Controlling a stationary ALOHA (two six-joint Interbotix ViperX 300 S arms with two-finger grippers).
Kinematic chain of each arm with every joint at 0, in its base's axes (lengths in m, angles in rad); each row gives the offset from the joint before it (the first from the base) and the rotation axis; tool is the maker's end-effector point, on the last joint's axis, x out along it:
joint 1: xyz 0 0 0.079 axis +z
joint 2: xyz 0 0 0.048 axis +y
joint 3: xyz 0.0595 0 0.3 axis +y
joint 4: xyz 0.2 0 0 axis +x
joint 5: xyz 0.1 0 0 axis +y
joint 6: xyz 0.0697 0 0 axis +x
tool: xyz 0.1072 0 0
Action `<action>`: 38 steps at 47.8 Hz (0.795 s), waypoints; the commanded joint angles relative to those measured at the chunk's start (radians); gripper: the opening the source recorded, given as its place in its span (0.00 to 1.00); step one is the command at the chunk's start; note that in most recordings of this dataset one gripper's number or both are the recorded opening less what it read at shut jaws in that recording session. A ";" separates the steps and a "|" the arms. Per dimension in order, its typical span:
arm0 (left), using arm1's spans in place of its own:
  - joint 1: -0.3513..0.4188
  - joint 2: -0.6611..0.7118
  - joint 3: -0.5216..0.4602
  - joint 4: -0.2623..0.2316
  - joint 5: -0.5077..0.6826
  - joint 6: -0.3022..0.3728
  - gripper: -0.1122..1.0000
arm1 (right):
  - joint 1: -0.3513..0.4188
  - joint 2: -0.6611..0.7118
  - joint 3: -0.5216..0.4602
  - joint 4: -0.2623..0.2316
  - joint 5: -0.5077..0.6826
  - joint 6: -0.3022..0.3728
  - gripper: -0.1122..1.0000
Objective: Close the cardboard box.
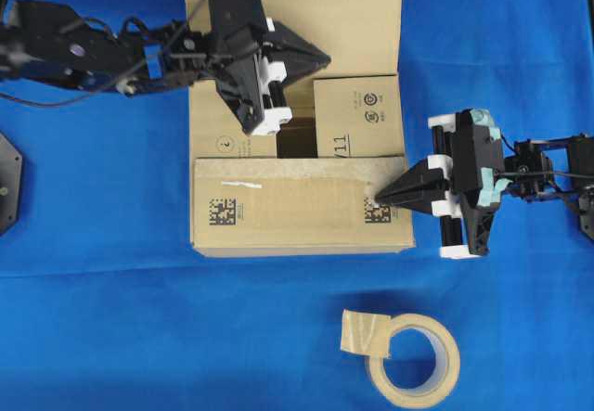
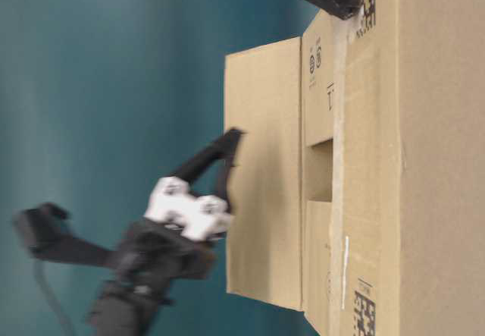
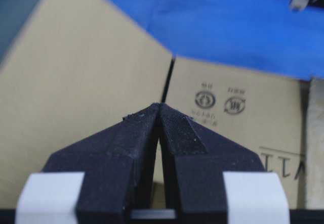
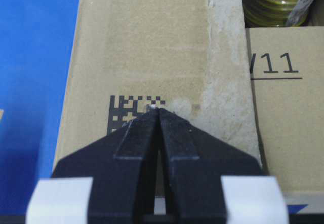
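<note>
Cardboard box (image 1: pixel 299 123) sits mid-table, far flap upright; left gripper (image 1: pixel 320 59) pressed together in front of it, right gripper (image 1: pixel 382 197) pressed together on the near flap; risk: near flap springs up if the right lifts early.

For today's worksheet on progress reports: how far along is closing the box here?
Done: the near flap and both short side flaps of the box lie folded down.

In hand: the right claw, shut, presses the near flap; the left claw, shut, is at the far flap.

Left: the far flap is not down, and a gap remains.
</note>
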 commanded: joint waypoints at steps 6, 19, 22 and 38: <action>0.054 -0.100 -0.103 0.000 0.160 0.077 0.11 | 0.002 -0.003 -0.012 0.000 -0.002 0.000 0.10; 0.196 -0.049 -0.232 0.000 0.364 0.120 0.11 | 0.002 -0.002 -0.012 0.000 -0.008 0.000 0.10; 0.221 -0.025 -0.272 0.000 0.442 0.124 0.11 | 0.002 -0.002 -0.012 0.002 -0.009 0.000 0.10; 0.264 0.104 -0.387 0.002 0.713 0.170 0.11 | 0.002 -0.002 -0.012 -0.003 -0.017 -0.002 0.10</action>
